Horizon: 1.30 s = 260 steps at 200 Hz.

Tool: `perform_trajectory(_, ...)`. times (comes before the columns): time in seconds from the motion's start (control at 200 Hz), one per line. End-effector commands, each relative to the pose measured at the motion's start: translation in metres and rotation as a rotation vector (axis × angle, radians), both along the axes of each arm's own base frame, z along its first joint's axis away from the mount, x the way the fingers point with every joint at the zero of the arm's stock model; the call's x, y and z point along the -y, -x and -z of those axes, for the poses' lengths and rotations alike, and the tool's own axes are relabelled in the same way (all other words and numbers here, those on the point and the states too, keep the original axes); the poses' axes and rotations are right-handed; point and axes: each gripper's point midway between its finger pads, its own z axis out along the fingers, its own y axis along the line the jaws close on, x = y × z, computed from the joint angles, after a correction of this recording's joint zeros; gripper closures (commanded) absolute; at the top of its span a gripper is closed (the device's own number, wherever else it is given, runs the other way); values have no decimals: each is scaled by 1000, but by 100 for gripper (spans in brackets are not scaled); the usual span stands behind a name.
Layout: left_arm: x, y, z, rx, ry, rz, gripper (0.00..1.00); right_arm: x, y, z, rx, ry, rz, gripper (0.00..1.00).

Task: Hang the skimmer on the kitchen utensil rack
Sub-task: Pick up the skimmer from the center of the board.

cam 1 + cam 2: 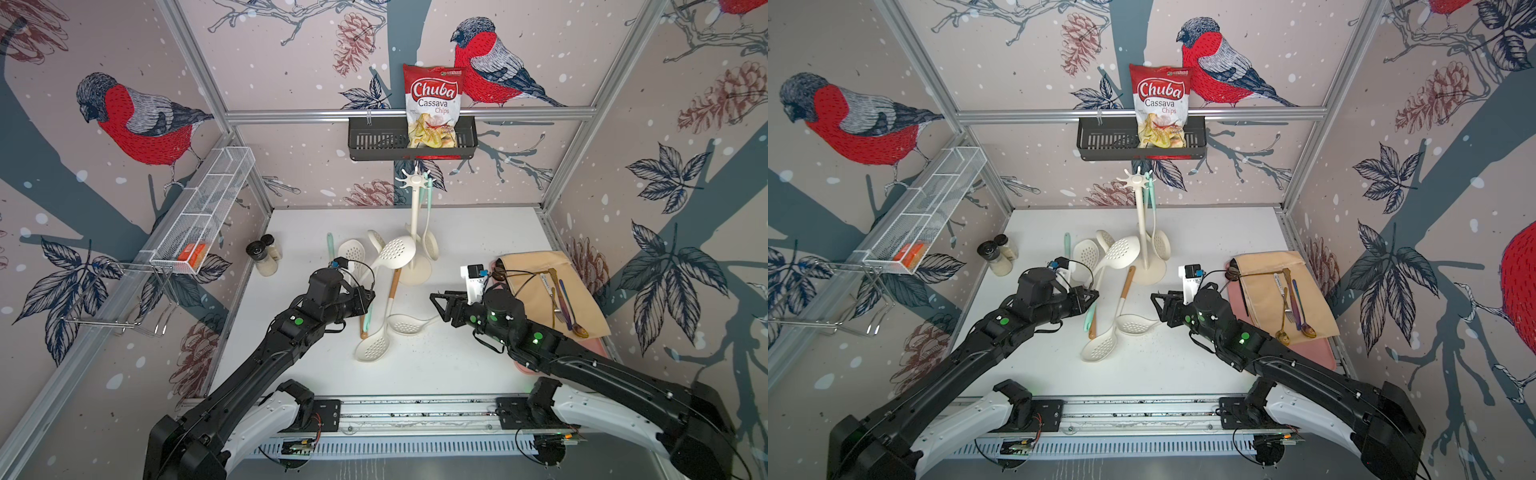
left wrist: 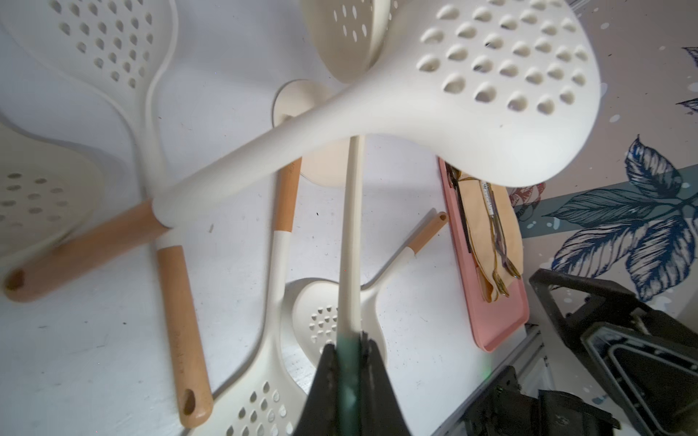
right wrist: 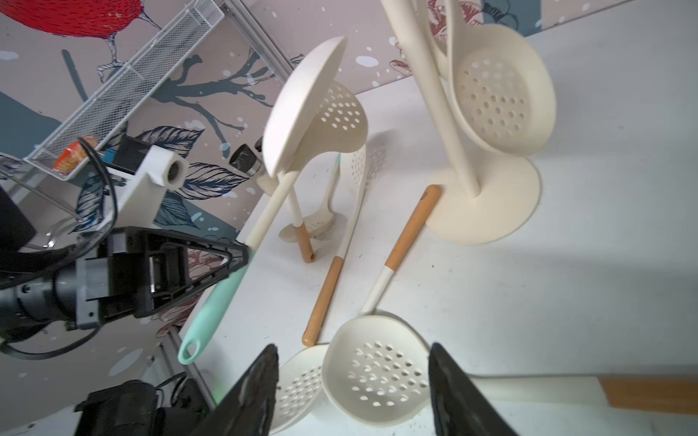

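My left gripper is clamped hard on the skimmer, where its cream stem meets the mint handle. My fingers cover that joint. I hold the skimmer off the table, head up and tilted, near the pole of the kitchen utensil rack and below the hook arms. In the right wrist view it stands clear of the pole. The handle's loop hangs below my grip, on no hook.

My right gripper stands part open with nothing in it, above two skimmer heads on the table.

My left wrist hides the stems of the loose skimmers behind it, and their heads overlap, so I cannot tell how many there are in all. My right arm covers the near part of the pink tray. The cutlery on the tan cloth is too small to count.

One hung skimmer is on the rack. The left wrist view shows four wooden handles. There are two jars on the table and one chips bag in the black basket.
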Motion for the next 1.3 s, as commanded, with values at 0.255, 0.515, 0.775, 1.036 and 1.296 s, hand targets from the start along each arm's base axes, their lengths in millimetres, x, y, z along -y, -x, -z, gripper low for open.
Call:
perform_trajectory(0.255,24,4,-51,108,339,98,100,-14,-23,-25,-7,-110,75,38)
perform_trajectory(0.515,25,19,-47,90,318,155,100,-21,-72,-31,-64,-79,204,58)
perform_trajectory(0.775,36,22,-30,47,272,180,100,-88,-70,-85,-40,-184,27,72)
perform_trajectory(1.036,81,29,-43,105,278,292,100,-66,-67,-74,-62,-161,63,74)
perform_trajectory(1.296,88,35,-61,177,363,349,100,23,-62,-54,-70,-79,237,49)
